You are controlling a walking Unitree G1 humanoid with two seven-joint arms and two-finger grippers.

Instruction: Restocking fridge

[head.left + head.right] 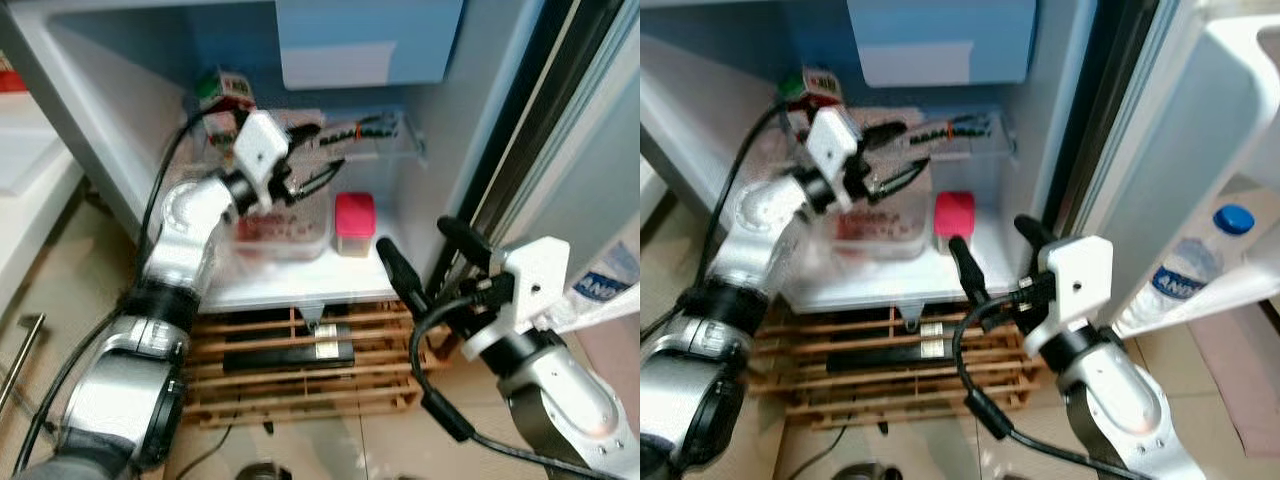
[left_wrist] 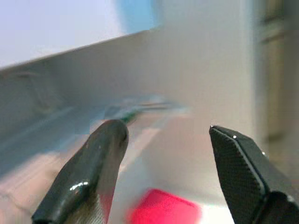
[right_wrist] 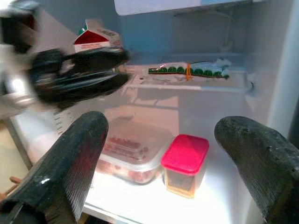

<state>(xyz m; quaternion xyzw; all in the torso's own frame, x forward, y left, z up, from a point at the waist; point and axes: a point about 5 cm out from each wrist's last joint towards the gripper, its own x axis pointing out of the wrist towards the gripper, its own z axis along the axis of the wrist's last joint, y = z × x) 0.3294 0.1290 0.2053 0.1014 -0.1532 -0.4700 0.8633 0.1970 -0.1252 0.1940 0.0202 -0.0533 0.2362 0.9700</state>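
Hovering wide-open and empty above the clear lidded food tub, left gripper well clear of the red-lidded jar beside that tub.

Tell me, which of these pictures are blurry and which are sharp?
Left eye view: the left tool inside the fridge smears, while the small red-lidded plastic jar stays fairly crisp. Left wrist view: soft throughout, the jar just a red smudge. Right wrist view: sharpest on the jar and the clear lidded plastic box, though the left tool streaks across it.
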